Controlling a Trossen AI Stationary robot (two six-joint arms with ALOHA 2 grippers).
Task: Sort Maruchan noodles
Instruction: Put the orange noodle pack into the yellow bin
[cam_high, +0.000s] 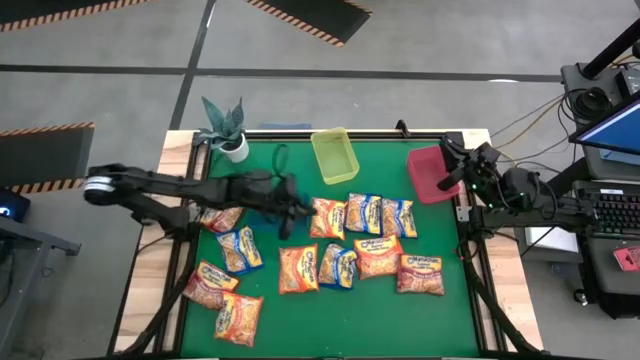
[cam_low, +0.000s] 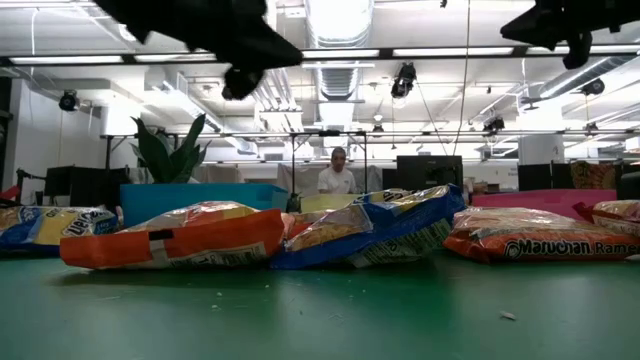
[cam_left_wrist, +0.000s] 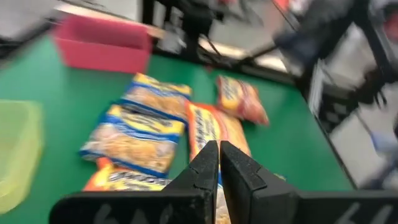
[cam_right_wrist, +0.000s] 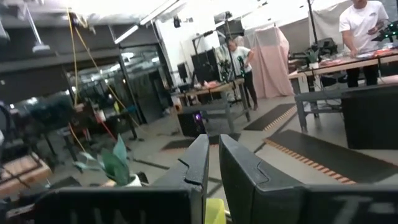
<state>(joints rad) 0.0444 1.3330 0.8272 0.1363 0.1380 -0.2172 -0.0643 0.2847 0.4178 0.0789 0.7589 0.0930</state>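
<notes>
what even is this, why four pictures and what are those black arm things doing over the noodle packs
It is a robot with two dark arms at a green table, filmed by four cameras: one overhead, one at table height, one on each wrist. Maruchan noodles lie scattered on the table, with a yellow bin, a red bin and a potted plant at the far edge. The left tool is shut, empty, above the packets. The right tool is shut, empty, by the red bin.
</notes>
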